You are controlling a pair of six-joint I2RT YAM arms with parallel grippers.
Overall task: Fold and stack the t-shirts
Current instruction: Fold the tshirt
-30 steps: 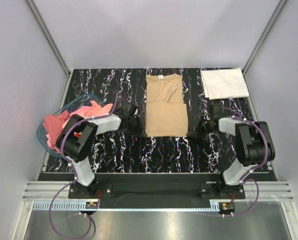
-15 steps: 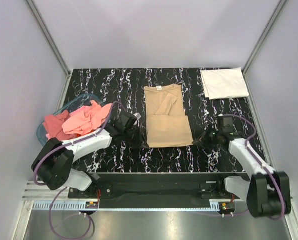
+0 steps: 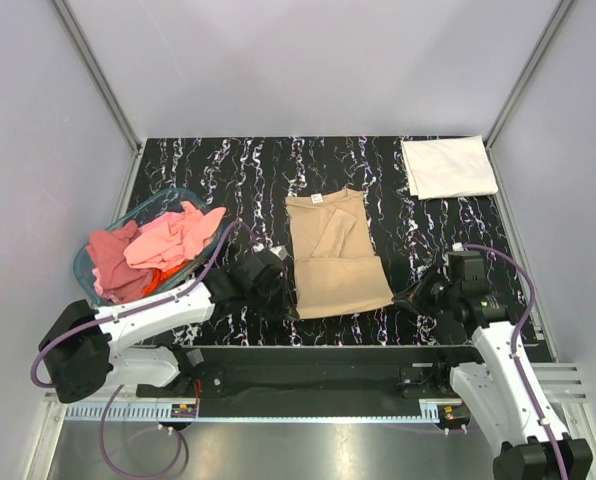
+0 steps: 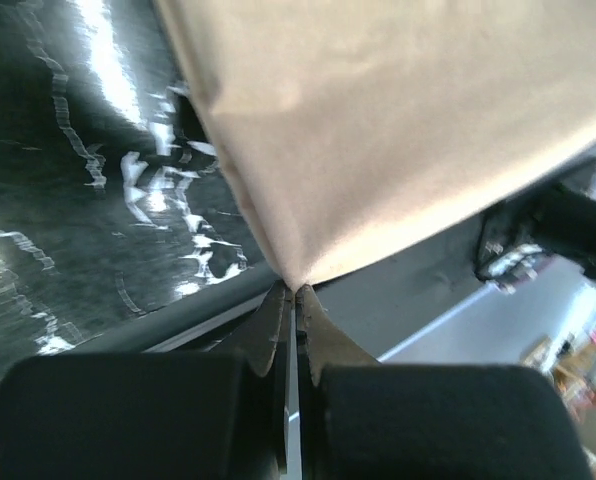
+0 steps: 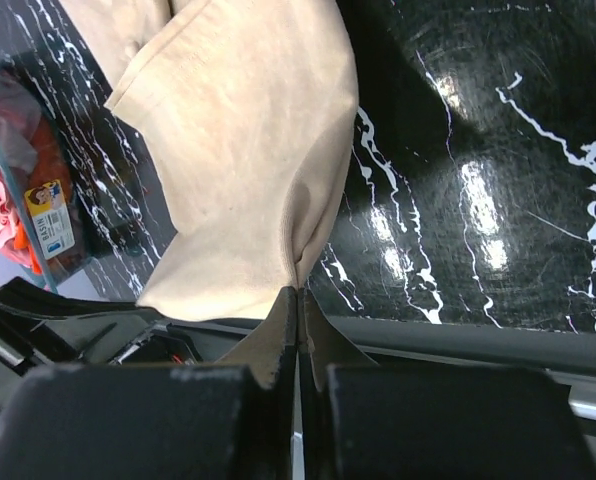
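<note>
The tan t-shirt (image 3: pixel 336 255) lies partly folded in the middle of the table, its small white neck label at the far end. My left gripper (image 3: pixel 284 290) is shut on the shirt's near left corner (image 4: pixel 308 262). My right gripper (image 3: pixel 404 296) is shut on the near right corner (image 5: pixel 300 268). Both corners sit close to the table's near edge. A white t-shirt (image 3: pixel 448 166) lies folded at the far right corner. Pink and red t-shirts (image 3: pixel 163 245) are heaped in the blue basket (image 3: pixel 85 270) on the left.
The black marbled table (image 3: pixel 228 180) is walled by grey panels on three sides. The near table edge and the arms' mounting rail (image 3: pixel 308 360) run just below both grippers. In the right wrist view the basket (image 5: pixel 23 180) shows at the far left.
Both grippers have drawn the tan t-shirt toward the near edge of the table, and both grippers are now higher above the table. The white t-shirt and the basket have stayed put.
</note>
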